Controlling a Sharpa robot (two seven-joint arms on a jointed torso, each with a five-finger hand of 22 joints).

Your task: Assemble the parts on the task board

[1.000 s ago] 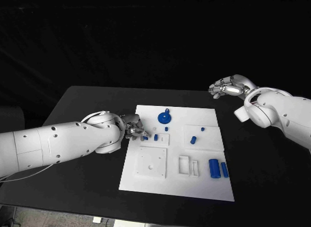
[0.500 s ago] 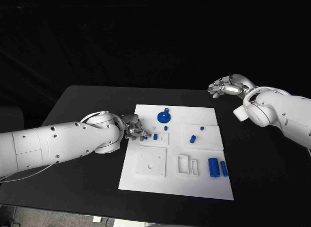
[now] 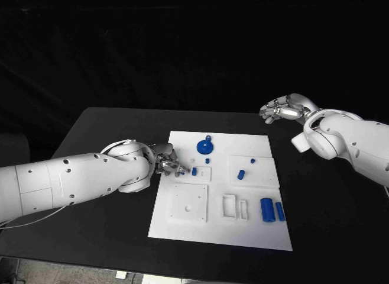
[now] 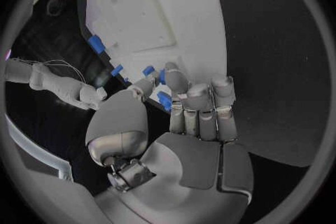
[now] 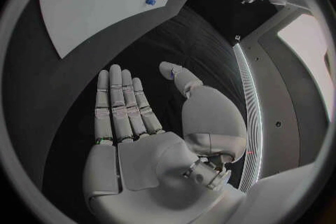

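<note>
- The task board (image 3: 220, 236) lies in the middle of the black bench (image 3: 92, 177), with bare bench on every side of it; the widest open strips run along its left and right edges.
- The left hand (image 3: 167, 162) sits at the board's left edge, near its far corner. Its fingers are curled above a small blue part (image 4: 165, 99), holding nothing.
- The right hand (image 3: 284, 109) is over the bench's far right corner, well apart from the board, its fingers half open, holding nothing.
- A round blue part (image 3: 206, 145) lies near the board's far edge.
- Two blue cylinders (image 3: 268, 209) lie side by side near the board's right edge.
- A raised square block (image 3: 187, 203) sits towards the left edge, a rectangular recess (image 3: 230, 207) beside it.
- Small blue pegs (image 3: 240, 174) stand around the board's middle.
</note>
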